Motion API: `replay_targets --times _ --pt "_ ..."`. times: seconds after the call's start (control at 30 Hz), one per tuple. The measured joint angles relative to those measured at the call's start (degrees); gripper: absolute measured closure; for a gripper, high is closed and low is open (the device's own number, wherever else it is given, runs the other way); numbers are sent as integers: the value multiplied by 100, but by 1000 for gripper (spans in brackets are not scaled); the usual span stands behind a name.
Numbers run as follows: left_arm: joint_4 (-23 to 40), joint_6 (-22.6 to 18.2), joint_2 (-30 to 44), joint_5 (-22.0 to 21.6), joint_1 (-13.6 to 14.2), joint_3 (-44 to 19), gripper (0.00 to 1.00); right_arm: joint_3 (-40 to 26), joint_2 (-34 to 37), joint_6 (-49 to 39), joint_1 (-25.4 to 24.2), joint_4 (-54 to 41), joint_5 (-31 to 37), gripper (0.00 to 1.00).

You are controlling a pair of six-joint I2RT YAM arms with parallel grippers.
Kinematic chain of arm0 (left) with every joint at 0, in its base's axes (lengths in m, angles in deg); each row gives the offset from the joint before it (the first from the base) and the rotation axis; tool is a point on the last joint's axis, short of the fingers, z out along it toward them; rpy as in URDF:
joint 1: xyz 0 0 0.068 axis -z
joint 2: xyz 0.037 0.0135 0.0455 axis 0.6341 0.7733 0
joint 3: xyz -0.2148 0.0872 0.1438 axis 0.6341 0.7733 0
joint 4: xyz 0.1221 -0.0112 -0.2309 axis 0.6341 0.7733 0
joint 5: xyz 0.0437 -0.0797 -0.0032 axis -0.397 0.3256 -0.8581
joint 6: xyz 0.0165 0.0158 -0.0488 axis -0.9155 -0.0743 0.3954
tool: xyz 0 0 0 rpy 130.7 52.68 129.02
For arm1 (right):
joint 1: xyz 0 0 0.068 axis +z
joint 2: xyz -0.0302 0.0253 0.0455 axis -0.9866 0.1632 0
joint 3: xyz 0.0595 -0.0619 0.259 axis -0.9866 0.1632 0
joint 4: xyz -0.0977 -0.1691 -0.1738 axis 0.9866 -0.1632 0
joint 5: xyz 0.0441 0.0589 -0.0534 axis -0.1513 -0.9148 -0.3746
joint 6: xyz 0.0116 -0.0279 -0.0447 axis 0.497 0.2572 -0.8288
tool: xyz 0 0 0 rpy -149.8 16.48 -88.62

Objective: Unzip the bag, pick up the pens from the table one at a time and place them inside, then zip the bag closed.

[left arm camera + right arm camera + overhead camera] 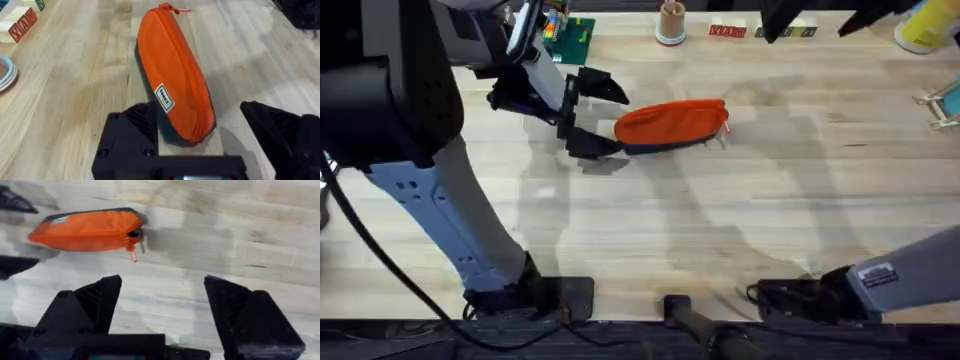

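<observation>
The orange bag (672,122) lies on the table (720,220) with its zipper shut and the pull tab (723,131) at its right end. My left gripper (602,115) is open at the bag's left end, its two fingers straddling that end without touching it. The left wrist view has the bag (175,85) running away from the open fingers (135,125). My right gripper (162,315) is open high over the back right of the table, well short of the bag (87,230), with nothing between its fingers. The pens are out of view.
A cup of sticks (671,22), lettered wooden blocks (727,31), a green board (570,38) and a yellow object (925,25) line the back edge. A teal-handled item (945,105) sits at the right edge. Bare wood spans the middle and front.
</observation>
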Motion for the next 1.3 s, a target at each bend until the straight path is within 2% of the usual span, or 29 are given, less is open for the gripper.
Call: replay_targets --times 0.17,0.3,0.43,0.7,0.87,1.0,1.17,1.3 --pt "-38 0 0 27 -9 0 6 0 -398 -20 293 -9 -65 3" --pt "201 0 0 184 -101 0 6 0 -650 -22 481 -11 -84 4" --pt "603 0 0 447 -379 -9 6 0 -815 -22 581 -35 -87 5" --pt "1534 0 0 699 -1034 -253 4 0 -872 -66 813 -161 -87 5" --pt "2117 0 0 1064 -1280 -275 4 0 -870 -90 885 -161 -87 4" --pt "2465 -2 0 1441 -1323 -275 3 0 -871 -113 883 -162 -87 3" --pt "2533 11 2 1645 -1257 -275 3 0 -872 -151 885 -162 -87 5" --pt "2528 438 1 1681 -1143 -275 6 0 -872 -154 885 -162 -87 4"
